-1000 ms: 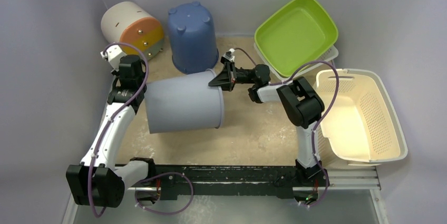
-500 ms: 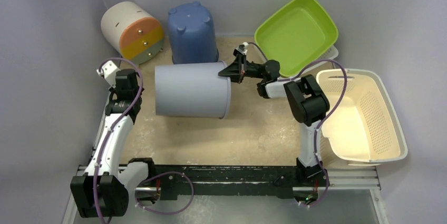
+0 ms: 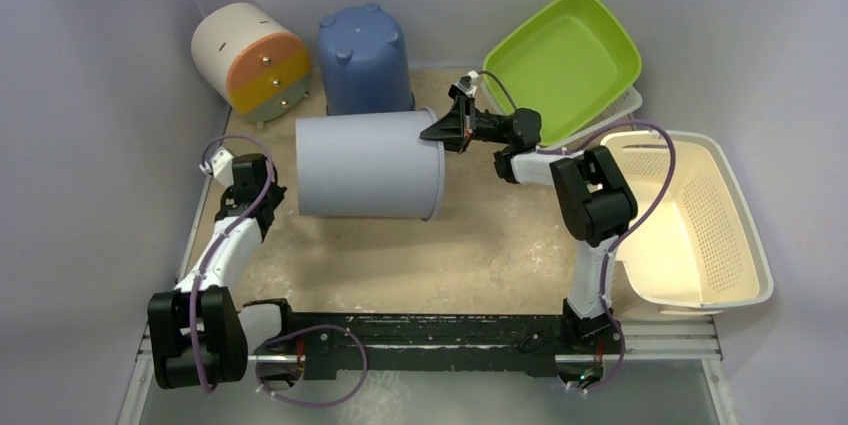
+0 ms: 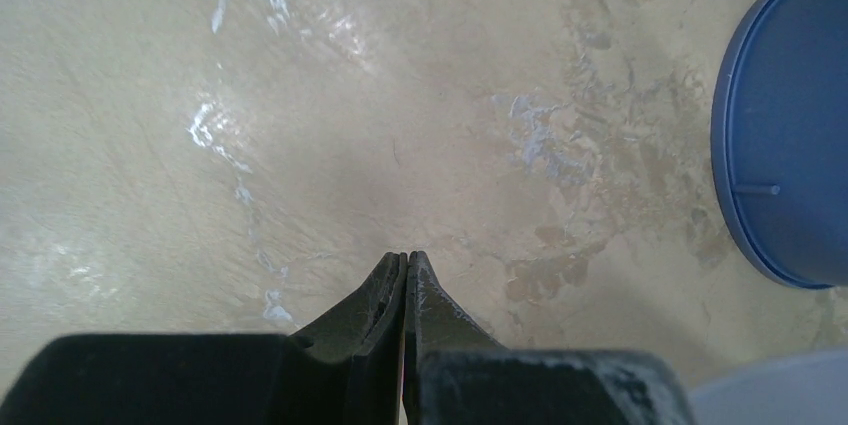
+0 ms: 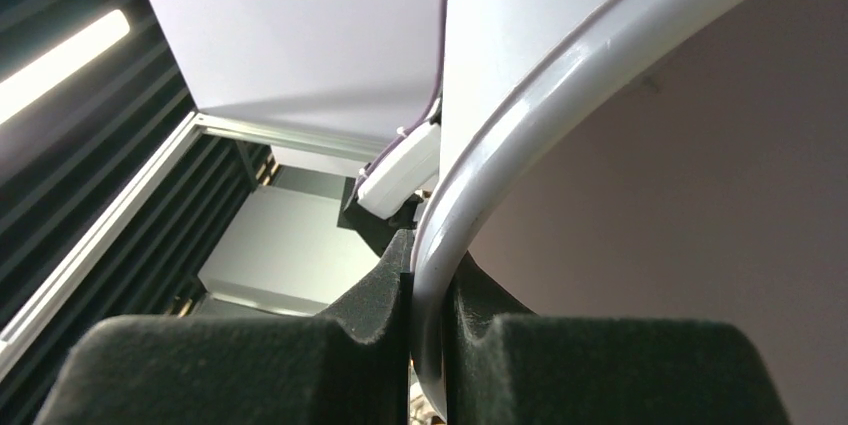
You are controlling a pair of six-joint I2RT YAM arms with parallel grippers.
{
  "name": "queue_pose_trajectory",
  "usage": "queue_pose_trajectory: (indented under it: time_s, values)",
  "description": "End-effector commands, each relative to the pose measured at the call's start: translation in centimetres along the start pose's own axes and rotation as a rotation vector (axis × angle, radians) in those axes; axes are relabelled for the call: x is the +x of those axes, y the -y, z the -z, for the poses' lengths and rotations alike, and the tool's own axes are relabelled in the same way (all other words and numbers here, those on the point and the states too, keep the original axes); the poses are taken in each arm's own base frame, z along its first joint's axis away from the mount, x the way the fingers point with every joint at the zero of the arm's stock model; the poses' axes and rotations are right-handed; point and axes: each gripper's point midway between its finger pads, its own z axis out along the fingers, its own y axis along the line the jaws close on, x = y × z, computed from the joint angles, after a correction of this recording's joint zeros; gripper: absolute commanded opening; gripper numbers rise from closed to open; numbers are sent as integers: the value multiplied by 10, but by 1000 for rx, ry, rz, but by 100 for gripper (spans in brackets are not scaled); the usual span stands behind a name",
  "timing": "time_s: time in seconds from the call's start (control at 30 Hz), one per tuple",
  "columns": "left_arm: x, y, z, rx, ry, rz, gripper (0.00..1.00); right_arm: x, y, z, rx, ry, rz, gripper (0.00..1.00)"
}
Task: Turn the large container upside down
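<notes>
The large container, a pale grey-lilac bucket (image 3: 365,165), hangs on its side above the table, its open mouth facing right. My right gripper (image 3: 447,131) is shut on its rim at the upper right; the right wrist view shows the rim (image 5: 470,195) pinched between my two pads. My left gripper (image 3: 262,207) is shut and empty, low over the table just left of the bucket and apart from it. In the left wrist view the closed fingertips (image 4: 405,263) point at bare tabletop.
A blue bucket (image 3: 365,60) stands upside down at the back; its edge shows in the left wrist view (image 4: 790,125). A white and orange drum (image 3: 248,57) lies at the back left. A green tray (image 3: 560,63) leans at the back right. A cream basket (image 3: 690,220) sits at the right.
My right gripper has lifted the bucket up and back by its rim. My left arm has come down and toward the near side.
</notes>
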Motion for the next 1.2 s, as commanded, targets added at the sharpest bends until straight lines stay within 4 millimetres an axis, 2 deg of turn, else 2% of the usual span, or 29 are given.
queue_pose_trajectory:
  time_s: [0.0, 0.3, 0.5, 0.67, 0.8, 1.17]
  values:
    - [-2, 15, -7, 88, 23, 115, 0, 54, -96, 4, -269, -102, 526, 7]
    - [5, 32, -14, 196, 13, 228, 0, 61, -122, 3, -308, -111, 564, 7]
    - [9, 56, -19, 344, 7, 381, 0, 67, -128, 4, -312, -113, 564, 7]
    - [12, 62, -24, 392, 10, 407, 0, 70, -134, 4, -320, -120, 577, 7]
    - [8, 72, -20, 438, 6, 415, 0, 69, -131, 4, -317, -116, 566, 7]
    - [-21, 106, -3, 545, 10, 468, 0, 65, -118, -2, -312, -122, 542, 8]
